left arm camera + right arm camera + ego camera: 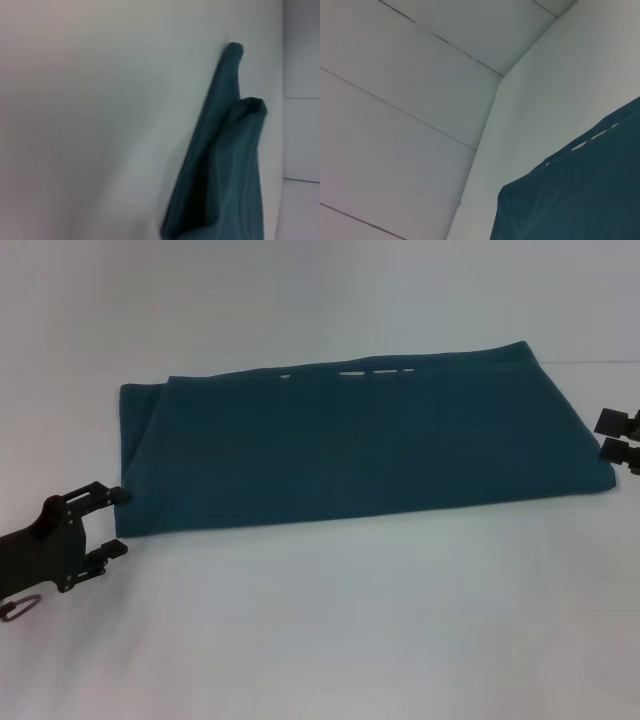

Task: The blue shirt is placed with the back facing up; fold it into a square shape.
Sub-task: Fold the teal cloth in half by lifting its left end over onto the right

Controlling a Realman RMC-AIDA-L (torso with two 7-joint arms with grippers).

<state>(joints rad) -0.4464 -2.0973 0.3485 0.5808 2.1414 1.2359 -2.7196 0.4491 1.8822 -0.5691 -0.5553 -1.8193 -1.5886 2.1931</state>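
While both arms flank it, I see the blue shirt (360,445) lying flat on the white table (320,640), folded into a wide rectangle whose long axis runs between the grippers. Its matte cotton is plain, with slivers of white lettering along the far fold. My left gripper (118,521) and right gripper (626,435) stand just beside its short ends, fingers parted, holding nothing.

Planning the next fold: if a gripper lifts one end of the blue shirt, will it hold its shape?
Probably not. The blue shirt lies flat in soft stacked layers, so a lifted end would likely droop. Its loose folded edges, seen from the left wrist, may slide apart. It looks unlikely to roll.
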